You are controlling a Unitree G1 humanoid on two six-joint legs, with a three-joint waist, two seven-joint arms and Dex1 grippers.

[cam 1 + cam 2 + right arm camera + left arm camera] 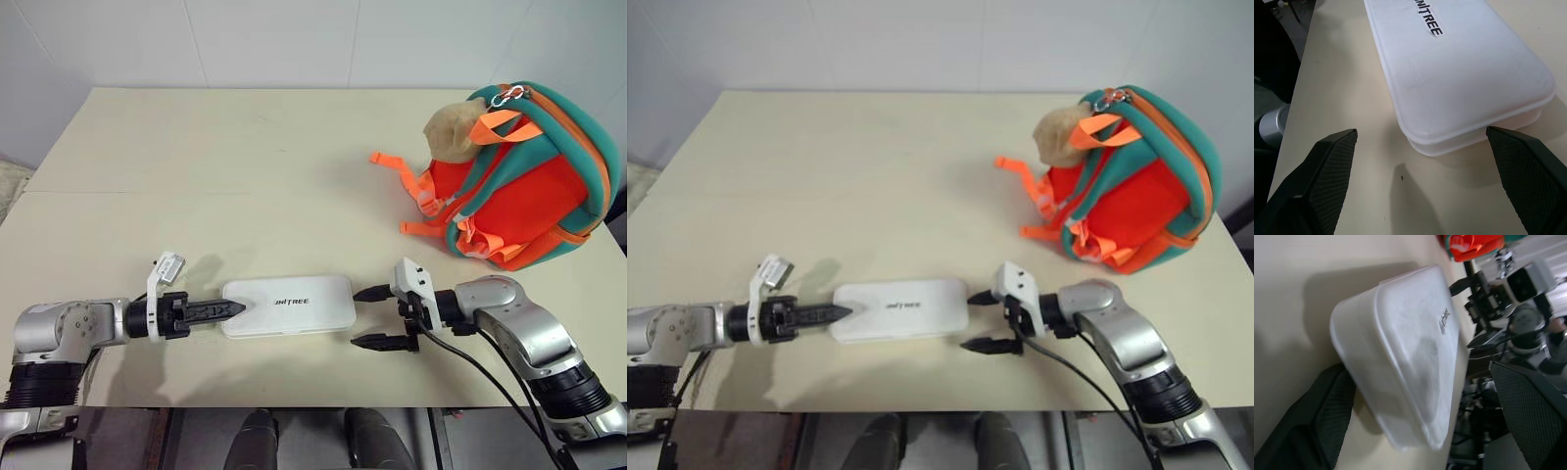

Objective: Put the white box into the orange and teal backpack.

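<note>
A plain cream-coloured table (245, 166) fills most of the head views, its top smooth and matte, with a faint straight seam running across it from the left edge toward the middle. Behind its far edge rises a white wall (294, 39) marked by thin vertical and slanting panel lines. Off the far left corner a strip of pale speckled floor (12, 181) shows beside the table, and below the near edge the floor (196, 431) is darker and grey.
</note>
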